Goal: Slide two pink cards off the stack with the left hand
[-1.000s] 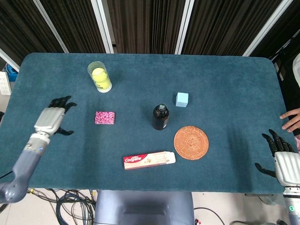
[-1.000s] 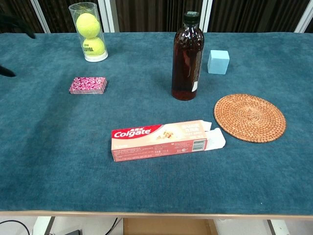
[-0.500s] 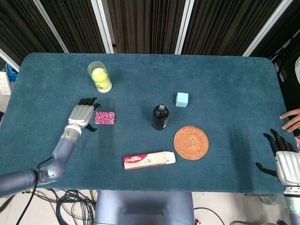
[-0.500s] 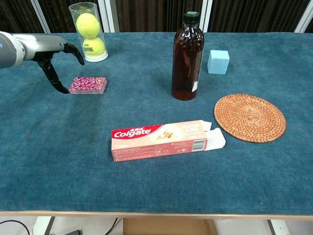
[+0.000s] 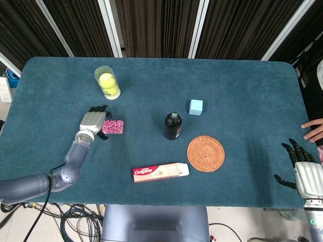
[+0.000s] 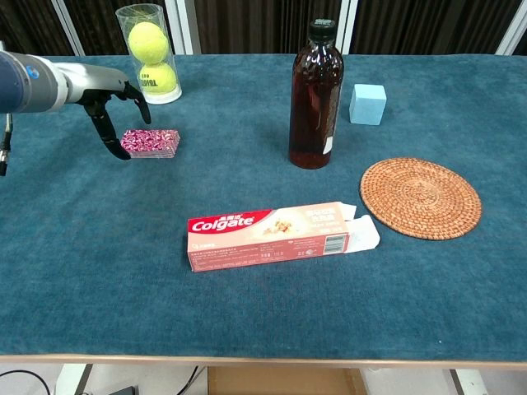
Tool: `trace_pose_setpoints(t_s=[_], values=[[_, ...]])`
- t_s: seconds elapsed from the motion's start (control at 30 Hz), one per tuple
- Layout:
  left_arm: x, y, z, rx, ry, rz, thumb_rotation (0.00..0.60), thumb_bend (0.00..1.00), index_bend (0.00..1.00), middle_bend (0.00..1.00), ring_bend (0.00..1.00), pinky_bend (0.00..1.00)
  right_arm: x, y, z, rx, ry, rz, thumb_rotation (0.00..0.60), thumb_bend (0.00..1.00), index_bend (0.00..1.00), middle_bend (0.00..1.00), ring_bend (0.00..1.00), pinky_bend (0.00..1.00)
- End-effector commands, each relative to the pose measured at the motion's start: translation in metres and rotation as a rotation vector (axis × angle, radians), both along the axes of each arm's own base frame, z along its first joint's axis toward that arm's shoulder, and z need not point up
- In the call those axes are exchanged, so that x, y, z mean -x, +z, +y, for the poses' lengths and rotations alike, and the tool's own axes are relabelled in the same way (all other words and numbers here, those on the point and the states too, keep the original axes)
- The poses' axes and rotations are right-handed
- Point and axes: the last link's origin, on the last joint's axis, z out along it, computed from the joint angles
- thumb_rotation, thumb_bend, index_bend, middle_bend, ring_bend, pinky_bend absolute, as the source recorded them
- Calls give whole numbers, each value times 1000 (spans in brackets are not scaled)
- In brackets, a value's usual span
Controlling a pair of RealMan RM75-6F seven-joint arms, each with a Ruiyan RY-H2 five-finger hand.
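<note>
Left hand [image 5: 93,121] sits low over the desk [image 5: 242,91], at the far-left part of the teal cloth. Fingers spread and pointing away from the robot, nothing held. In the chest view the left hand [image 6: 111,97] has dark fingertips arched down beside the cards; whether they touch the stack, cannot tell.

Stack of pink cards [image 5: 113,126] lies flat just right of the left hand, its left edge partly under the fingers. Chest view shows the stack [image 6: 151,141] as a tidy low pile, edges aligned.

Beyond the left hand, a clear tube of tennis balls [image 5: 107,82] stands upright, apart from the cards; chest view shows two yellow balls in it [image 6: 150,54].

Nearer the robot and right of the left hand, a Colgate toothpaste box [image 5: 160,172] lies flat, right end flap open [image 6: 362,233].

Further right, a dark brown bottle [image 5: 172,125] stands upright, cap on. Light blue cube [image 5: 196,107] beyond and right of it, apart. Round woven coaster [image 5: 206,153] lies flat, right of the box, near its open end.

Right hand [image 5: 307,174] at the desk's near right corner, well apart from everything, fingers spread, empty. A person's fingertips [image 5: 314,129] rest at the desk's right edge, beyond the right hand.
</note>
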Motion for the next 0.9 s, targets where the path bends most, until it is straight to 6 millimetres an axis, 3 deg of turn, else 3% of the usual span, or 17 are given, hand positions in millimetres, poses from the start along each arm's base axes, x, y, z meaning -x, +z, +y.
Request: trace_pose_setpoints(t_s=[0.03,0.9], values=[[-5,-2,4,8,6,2,600,145,353,100,0,0,0,0,0,1,0,0,600,111,132,56,125,234],[-11,-13,13,4,12,23,600,166,402,101,0,0,1,1,0,8,-6,-5,600,111,131,56,125,234]])
